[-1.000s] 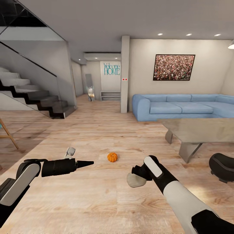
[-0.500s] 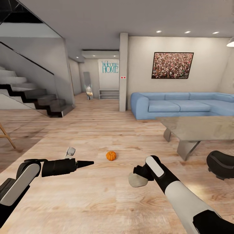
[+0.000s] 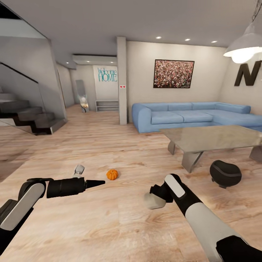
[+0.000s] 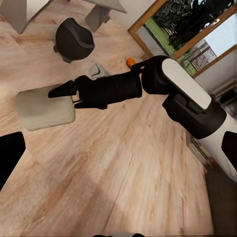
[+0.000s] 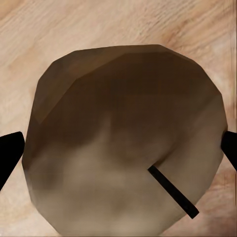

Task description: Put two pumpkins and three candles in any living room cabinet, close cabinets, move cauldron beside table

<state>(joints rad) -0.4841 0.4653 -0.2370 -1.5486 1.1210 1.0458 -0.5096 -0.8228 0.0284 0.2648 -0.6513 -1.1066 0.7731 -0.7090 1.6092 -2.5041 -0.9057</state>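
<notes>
Pumpkin [image 3: 112, 174] bright orange; candle [image 3: 153, 201] grey-beige; cauldron [image 3: 225, 173] black; sofa [image 3: 189, 115] light blue; table [image 3: 214, 137] glossy grey-green; floor [image 3: 109, 225] pale wood-grain.

We see two arms with smooth white shells and black joints. The left arm [image 3: 22, 203] ends in a black cylinder and thin, pointed black jaws. The right arm [image 3: 203, 222] has a rounded white forearm and a black wrist.

From the head we look forward over the wood floor [image 3: 109, 225] toward the sofa [image 3: 189, 114]. Our left wrist camera shares the candle [image 4: 44, 106] and cauldron [image 4: 74, 39]; our right wrist camera sits close above that candle [image 5: 123, 143].
</notes>
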